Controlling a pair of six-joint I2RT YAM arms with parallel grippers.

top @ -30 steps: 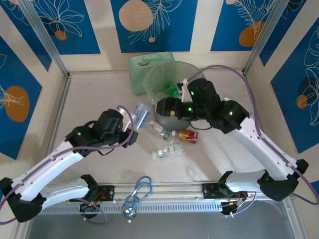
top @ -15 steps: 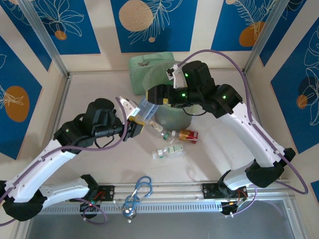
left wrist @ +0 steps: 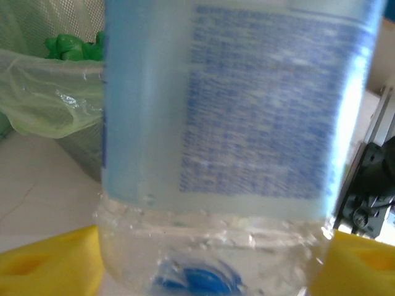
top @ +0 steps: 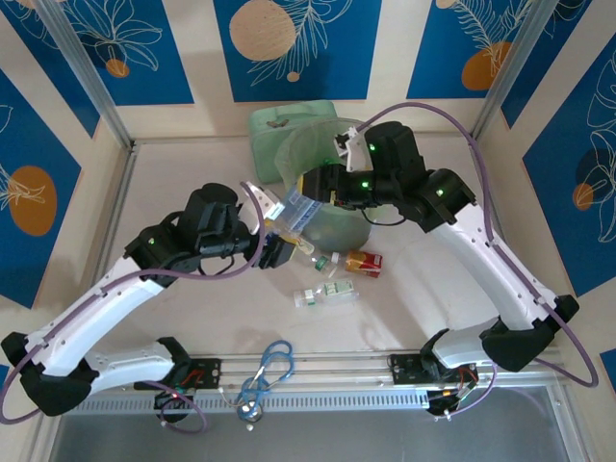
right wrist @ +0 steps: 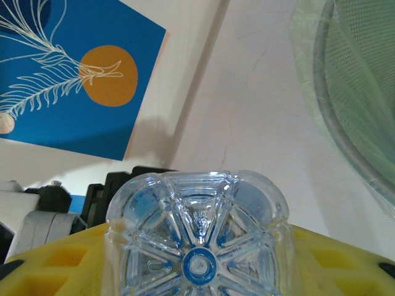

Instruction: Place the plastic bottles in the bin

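Clear plastic blue-labelled bottle (right wrist: 197,246) sat clamped in the right jaws beside the bin (top: 337,229), left jaws flanking it, grip unclear; a green bottle (left wrist: 68,46) showed binned, three bottles (top: 325,294) lay on the bench (top: 192,173) beneath.

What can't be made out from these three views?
- Label print on the clear bottle: left wrist view, blurred by closeness.
- Bin contents: top view, right arm covers the mouth.
- Left hand grip: left wrist view, pads cut off by bottom edge.
- Loose bottles, their labels: top view, too small.
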